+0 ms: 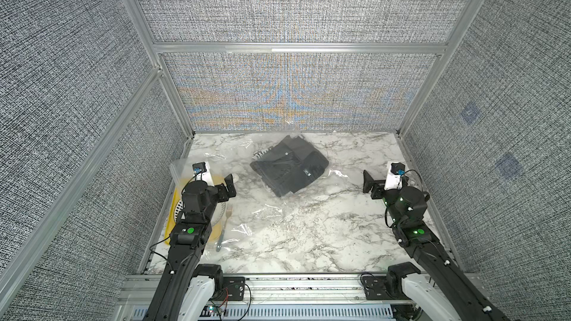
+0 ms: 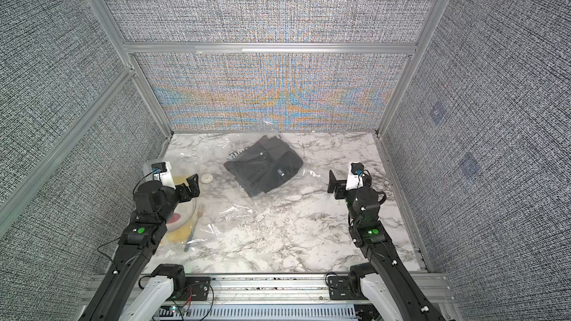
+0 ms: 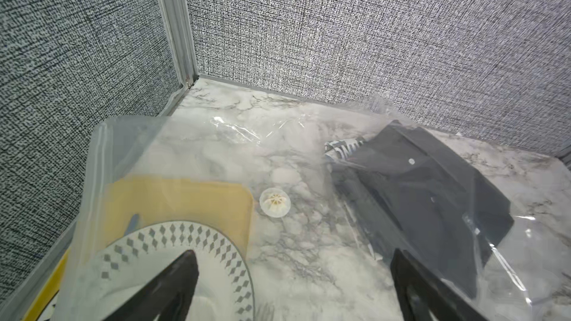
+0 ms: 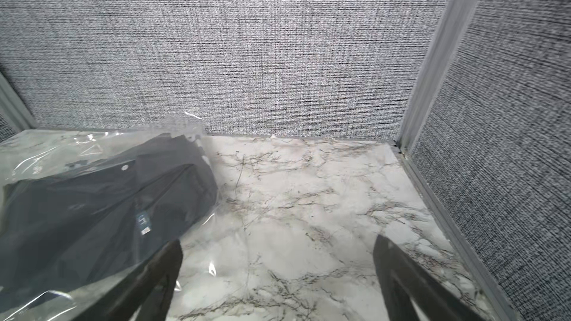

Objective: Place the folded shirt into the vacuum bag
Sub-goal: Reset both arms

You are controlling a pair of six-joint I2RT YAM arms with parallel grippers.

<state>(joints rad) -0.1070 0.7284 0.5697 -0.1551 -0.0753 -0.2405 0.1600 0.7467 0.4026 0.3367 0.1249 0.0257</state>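
A dark folded shirt [image 1: 289, 168] [image 2: 262, 165] lies at the middle back of the marble table, under the film of the clear crinkly vacuum bag [image 1: 247, 230] and apparently inside it. The bag spreads left to its round white valve [image 1: 234, 177] [image 3: 275, 202]. My left gripper [image 1: 227, 188] [image 3: 293, 253] hovers open left of the shirt, near the valve, holding nothing. On the other side of the shirt [image 4: 92, 211], my right gripper [image 1: 369, 182] [image 4: 278, 240] hangs open over bare marble, also empty.
A yellow mat [image 3: 185, 199] with a diamond-rimmed plate [image 3: 154, 248] and a fork [image 1: 225, 220] lies at the left under the bag's edge and my left arm. Grey fabric walls with aluminium posts close the table on three sides.
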